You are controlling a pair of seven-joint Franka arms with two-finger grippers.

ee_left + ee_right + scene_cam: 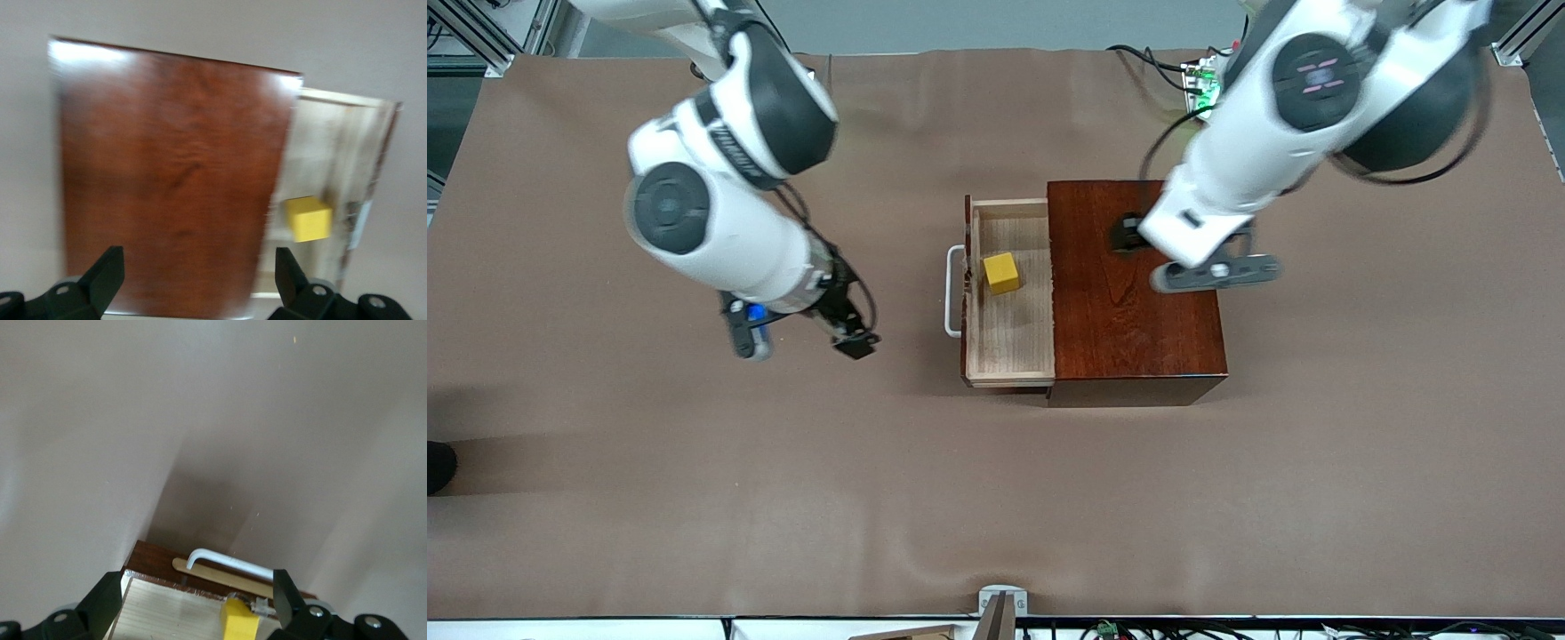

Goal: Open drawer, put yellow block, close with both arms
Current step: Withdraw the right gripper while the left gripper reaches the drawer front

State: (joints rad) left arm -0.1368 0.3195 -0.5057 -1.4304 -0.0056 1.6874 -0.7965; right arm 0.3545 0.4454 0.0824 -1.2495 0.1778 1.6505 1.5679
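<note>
The dark reddish-brown box (1129,329) stands mid-table with its drawer (1009,329) pulled out toward the right arm's end. The white handle (951,293) is on the drawer's front. The yellow block (1001,272) lies inside the drawer. My left gripper (1129,233) is open and empty over the box's top; its wrist view shows the box (167,173), the drawer (327,153) and the block (308,218) past my left gripper (199,280). My right gripper (854,342) is open and empty over the cloth in front of the handle; its wrist view (198,603) shows the handle (230,561), the drawer (167,610) and the block (239,621).
A brown cloth (694,489) covers the table. Cables and a green-lit board (1202,89) lie near the left arm's base. A small metal bracket (1000,609) sits at the table edge nearest the front camera.
</note>
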